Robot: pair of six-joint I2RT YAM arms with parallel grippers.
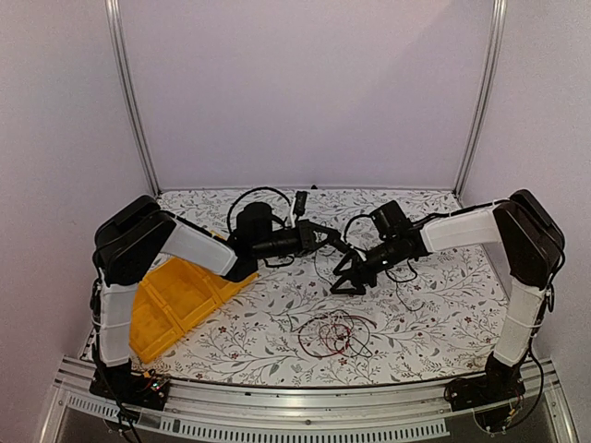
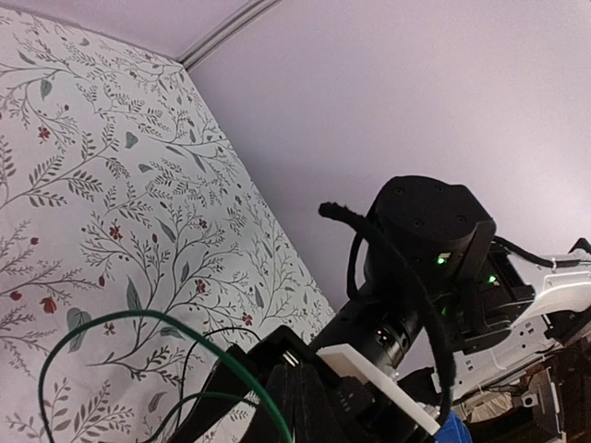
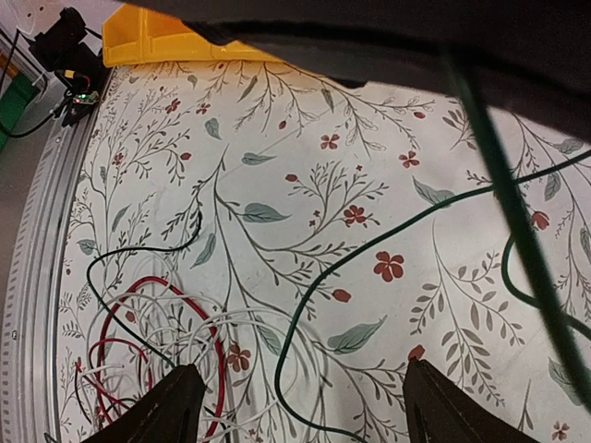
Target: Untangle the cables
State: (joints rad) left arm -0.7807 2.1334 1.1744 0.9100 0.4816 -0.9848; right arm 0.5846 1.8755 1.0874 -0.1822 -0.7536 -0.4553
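Near the front edge of the tabletop [image 1: 249,349], about centre, the cables [image 1: 334,334] lie in a loose red, white and black tangle. The left fingers [image 2: 305,415] are pinched shut on a green cable [image 2: 111,323], above mid-tabletop. The right fingers [image 3: 171,411] are spread wide, holding nothing, above the tangle's far side.

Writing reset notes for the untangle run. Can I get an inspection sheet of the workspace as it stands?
Surface: table under a floral cloth.
Job's things: red, white and black tangle near front centre; green cable strung out apart from it.
Clutter: yellow bin at left.
Grippers: left gripper shut, apparently on the green cable; right gripper has fingers wide open and empty.
Cables: thick black arm cables loop behind the left wrist.
Surroundings: pale walls, aluminium posts.
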